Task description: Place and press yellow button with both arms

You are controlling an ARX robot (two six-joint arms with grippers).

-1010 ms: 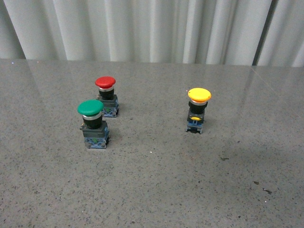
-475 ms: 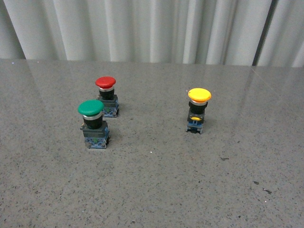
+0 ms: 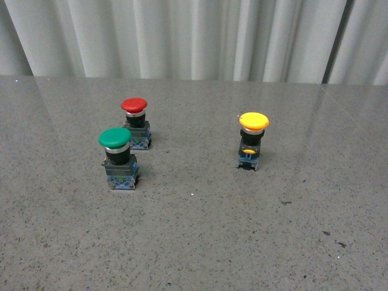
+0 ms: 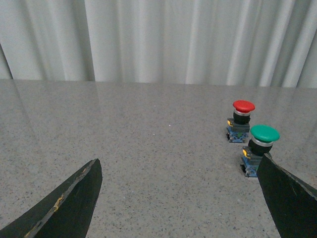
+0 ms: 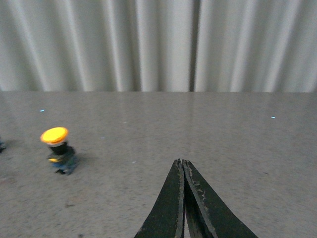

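Desk (image 3: 200, 242): grey speckled surface, white curtain (image 3: 182, 36) hanging behind its far edge.

Left end effector (image 4: 181, 198): 2 flat black fingers spread wide apart, nothing between them, hanging above bare desk. Not visible in the front view.

Right end effector (image 5: 183, 166): 2 black fingers pressed together at the tips, gripping nothing. Not visible in the front view.

Green button (image 3: 118, 157): upright, left part of the desk, nearest of the 3.

Red button (image 3: 135, 122): upright, just behind the green button, apart from it.

Yellow button (image 3: 252, 140): upright on the desk, right of centre, well apart from the other 2 and from both end effectors.
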